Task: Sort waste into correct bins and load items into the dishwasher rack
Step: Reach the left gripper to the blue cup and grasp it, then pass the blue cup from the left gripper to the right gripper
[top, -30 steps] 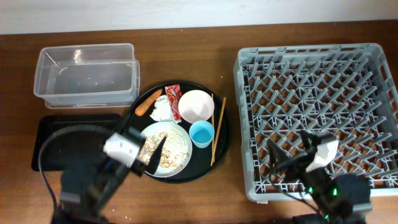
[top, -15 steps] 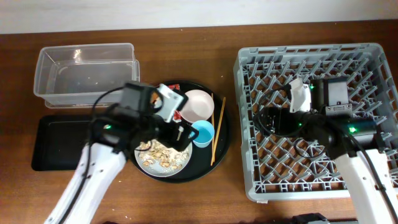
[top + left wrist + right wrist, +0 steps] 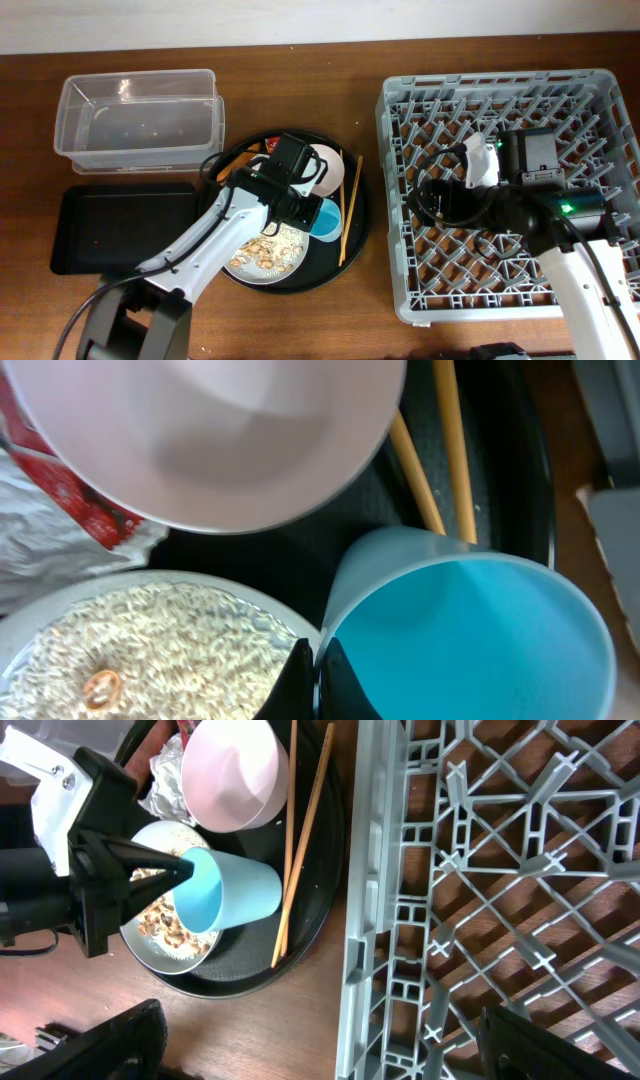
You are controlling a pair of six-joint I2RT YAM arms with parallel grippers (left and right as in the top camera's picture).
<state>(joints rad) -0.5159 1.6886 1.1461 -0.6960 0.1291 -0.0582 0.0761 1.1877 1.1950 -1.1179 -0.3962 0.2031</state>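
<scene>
**1. Position.** The small light-blue plastic cup [image 3: 470, 630] is on the large round black tray [image 3: 362, 215], tipped with its mouth toward the left arm. It lies just beside the white round bowl [image 3: 322, 168] and the pale round plate [image 3: 262, 252], which holds beige rice scraps [image 3: 150, 640]. As I read the left wrist view, the left tool [image 3: 315, 682] is clamped on the cup's rim, one finger inside the wall and one outside. The right tool [image 3: 437, 200] hovers over the large grey lattice dishwasher rack [image 3: 560, 100], fingers apart and empty.

**2. Handling.**
- I judge the cup light, rigid, thin-walled and smooth. A rim pinch holds it but lets it swing, so I would carry it slowly.
- I treat the bowl and plate as heavier and breakable, and would take each by its rim.
- The plate should stay level until its loose scraps are tipped out.
- The crumpled white napkin [image 3: 40, 555] and red snack wrapper [image 3: 95, 515] are soft and nearly weightless. I would pinch them anywhere.

**3. Count.**
- One cup, one bowl, one plate, one napkin, one wrapper, one rack.
- Two wooden chopsticks [image 3: 350, 205].
- One orange carrot piece [image 3: 238, 156], partly hidden.
- On the brown wooden counter [image 3: 300, 80] at the left: one clear rectangular plastic tub [image 3: 140, 120] and one shallow black rectangular tray [image 3: 110, 225].
</scene>
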